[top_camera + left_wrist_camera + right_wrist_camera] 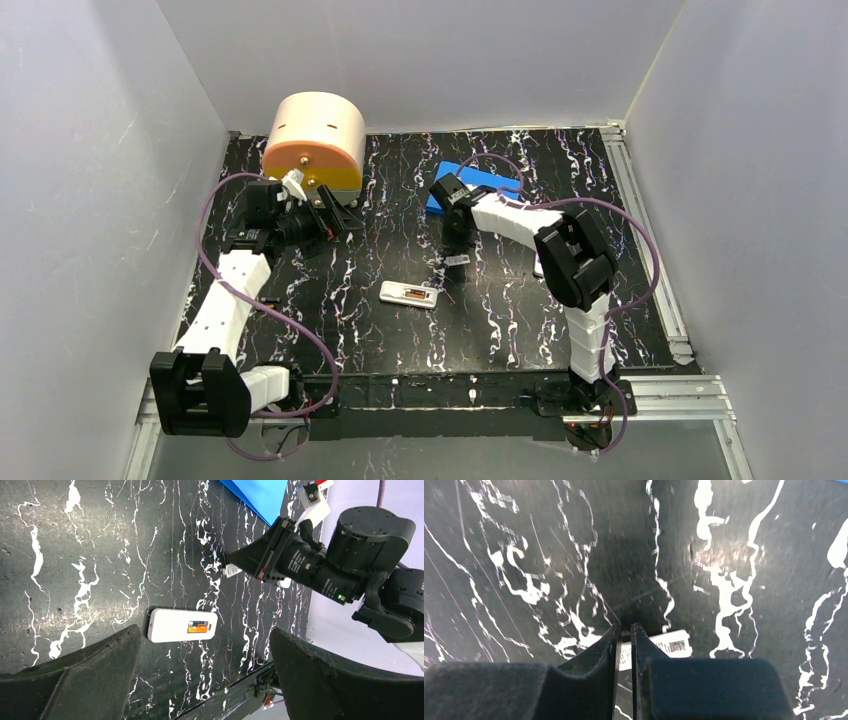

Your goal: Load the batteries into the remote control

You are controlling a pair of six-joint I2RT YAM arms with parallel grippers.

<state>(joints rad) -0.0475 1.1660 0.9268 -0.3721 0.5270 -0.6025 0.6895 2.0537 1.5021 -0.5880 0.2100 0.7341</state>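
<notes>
The white remote control [408, 294] lies flat near the table's middle, its back compartment open. It also shows in the left wrist view [175, 625]. An orange battery [197, 627] sits in the compartment, with a dark strip beside it. Another battery lies at the left, beside my left arm. A small white labelled cover piece [457, 259] lies on the table just right of the remote. My right gripper [624, 629] is shut, its tips right over this piece [674, 643]. I cannot tell if they touch it. My left gripper [204, 636] is open and empty, raised at the back left [335, 215] and facing the remote.
A large cream and orange drum [314, 140] stands at the back left, right behind my left gripper. A blue box [470, 185] lies at the back centre, behind my right wrist. White walls close in three sides of the black marbled table [520, 320].
</notes>
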